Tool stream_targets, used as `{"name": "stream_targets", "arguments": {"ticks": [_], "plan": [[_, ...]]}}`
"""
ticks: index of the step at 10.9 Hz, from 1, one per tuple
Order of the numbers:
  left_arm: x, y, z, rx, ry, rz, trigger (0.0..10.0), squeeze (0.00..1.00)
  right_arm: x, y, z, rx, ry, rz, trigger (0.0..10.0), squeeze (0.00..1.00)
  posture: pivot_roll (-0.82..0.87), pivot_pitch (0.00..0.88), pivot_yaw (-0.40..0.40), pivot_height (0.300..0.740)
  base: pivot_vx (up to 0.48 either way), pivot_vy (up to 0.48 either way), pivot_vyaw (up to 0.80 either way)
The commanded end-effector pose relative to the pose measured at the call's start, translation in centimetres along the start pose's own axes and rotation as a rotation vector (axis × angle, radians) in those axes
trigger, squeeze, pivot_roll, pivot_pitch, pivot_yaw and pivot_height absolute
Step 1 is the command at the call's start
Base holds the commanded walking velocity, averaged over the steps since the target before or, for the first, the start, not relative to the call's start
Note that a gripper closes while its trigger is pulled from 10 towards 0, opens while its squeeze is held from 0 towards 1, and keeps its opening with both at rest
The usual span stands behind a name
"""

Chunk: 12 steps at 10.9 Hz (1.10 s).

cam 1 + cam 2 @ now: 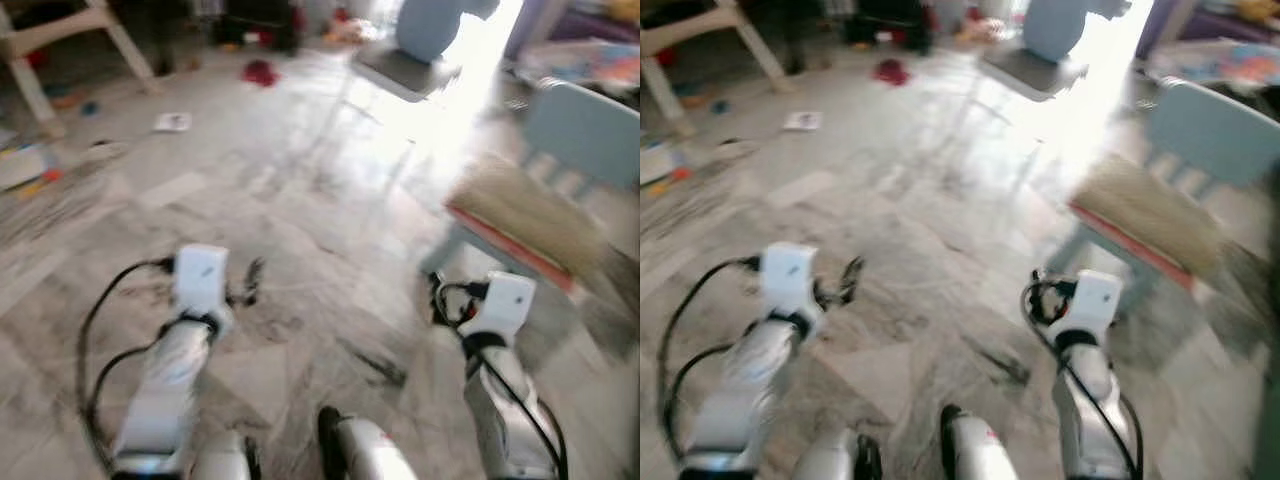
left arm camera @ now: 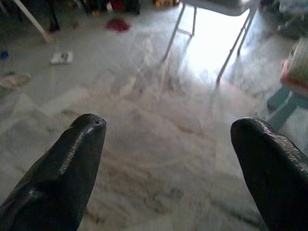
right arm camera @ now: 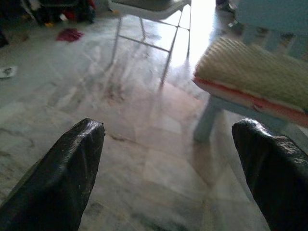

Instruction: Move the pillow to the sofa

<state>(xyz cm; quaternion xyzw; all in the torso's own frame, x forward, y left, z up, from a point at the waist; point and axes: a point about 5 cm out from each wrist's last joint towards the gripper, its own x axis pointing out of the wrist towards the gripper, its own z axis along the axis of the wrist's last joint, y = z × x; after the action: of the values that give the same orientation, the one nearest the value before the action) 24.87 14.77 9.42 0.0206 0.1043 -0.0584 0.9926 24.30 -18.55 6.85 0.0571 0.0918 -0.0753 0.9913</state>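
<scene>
Right gripper [image 3: 168, 159] is up in front of the robot, its two black fingers [image 3: 72, 168] spread wide with bare marble floor [image 3: 144, 139] between them, gripping nothing. In the head views it sits lower right of centre, cable looping off the white wrist housing. Up and to the right of it, near but not touching, is the pillow [image 3: 255, 72]: it lies flat on the seat of a pale blue chair [image 3: 226, 108], at the right edge of the frame. The pillow is a flat cushion, its top a straw-coloured, woven-looking fabric, with a red-orange band along the lower edge facing the robot. The head views are blurred, so finer detail is lost there.

Left gripper [image 2: 168, 159] is held out too, lower left of the frame, fingers [image 2: 67, 163] parted wide and empty over the floor, well apart from the pillow.

Further out: a light-framed chair [image 1: 405, 70] with thin metal legs stands at upper centre in strong glare from beyond. A red item [image 1: 262, 72] lies on the floor at the top, a small white object [image 1: 173, 122] to its left, and a wooden leg frame [image 1: 60, 40] in the upper left corner.
</scene>
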Motion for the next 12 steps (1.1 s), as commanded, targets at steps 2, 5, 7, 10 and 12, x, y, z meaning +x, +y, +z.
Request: {"name": "stream_targets", "arguments": {"ticks": [2, 5, 7, 10, 12], "plan": [[-0.2, 0.0, -0.2, -0.025, 0.001, -0.015, 10.0, 0.00, -0.4, -0.5, 0.2, -0.012, -0.018, -0.006, 10.0, 0.00, 0.00, 0.186, -0.033, 0.740, 0.000, 0.000, -0.79], [0.4, -0.4, 0.5, -0.034, -0.029, -0.048, 10.0, 0.00, 0.1, 0.3, 0.8, -0.033, -0.038, 0.021, 10.0, 0.00, 0.00, 0.182, -0.031, 0.740, 0.296, 0.000, -0.80], [0.4, -0.5, 0.6, -0.045, -0.034, -0.058, 10.0, 0.00, -0.1, 0.9, 0.7, -0.035, -0.034, 0.038, 10.0, 0.00, 0.00, 0.183, -0.032, 0.740, 0.407, 0.000, -0.80], [0.4, -0.8, 0.5, -0.057, -0.035, -0.064, 10.0, 0.00, 0.1, 0.6, 0.9, -0.041, -0.038, 0.038, 10.0, 0.00, -0.01, 0.188, -0.037, 0.740, 0.431, 0.000, -0.79], [0.7, -0.9, 0.5, -0.061, -0.036, -0.062, 10.0, 0.00, 0.3, 0.6, 1.3, -0.059, -0.058, 0.051, 10.0, 0.00, -0.01, 0.189, -0.037, 0.740, 0.480, 0.000, 0.00]]}}
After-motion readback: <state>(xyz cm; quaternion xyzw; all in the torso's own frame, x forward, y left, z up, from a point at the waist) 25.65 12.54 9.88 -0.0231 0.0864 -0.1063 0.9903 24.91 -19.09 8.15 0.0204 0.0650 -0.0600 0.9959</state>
